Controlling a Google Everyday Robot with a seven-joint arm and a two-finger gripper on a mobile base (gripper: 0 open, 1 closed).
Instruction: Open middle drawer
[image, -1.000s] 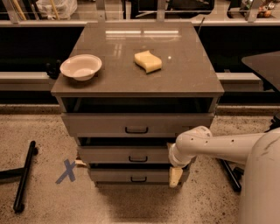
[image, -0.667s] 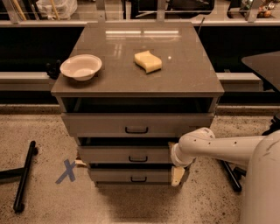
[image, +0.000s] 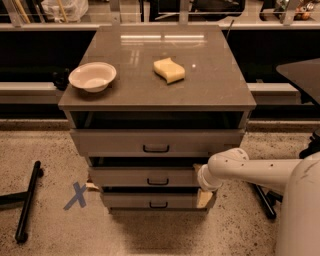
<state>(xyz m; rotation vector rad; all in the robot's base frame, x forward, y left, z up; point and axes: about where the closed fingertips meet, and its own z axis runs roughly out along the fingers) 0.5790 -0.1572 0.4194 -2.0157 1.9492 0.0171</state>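
Note:
The grey cabinet (image: 157, 92) has three stacked drawers. The middle drawer (image: 135, 177) has a flat grey front and a small black bar handle (image: 158, 181) at its centre, and it stands slightly out from the cabinet. My gripper (image: 201, 185) is at the right end of the middle drawer's front, on my white arm (image: 250, 170), which comes in from the right. It is well to the right of the handle. The top drawer (image: 115, 142) and bottom drawer (image: 130, 201) have similar black handles.
A pink-white bowl (image: 92, 76) and a yellow sponge (image: 169, 70) lie on the cabinet top. A blue tape X (image: 76, 195) marks the speckled floor at left, near a black stand leg (image: 27, 202). A dark table corner (image: 302, 75) is at right.
My arm's wrist has shifted slightly right and down along the drawer's right end. The drawers look unchanged.

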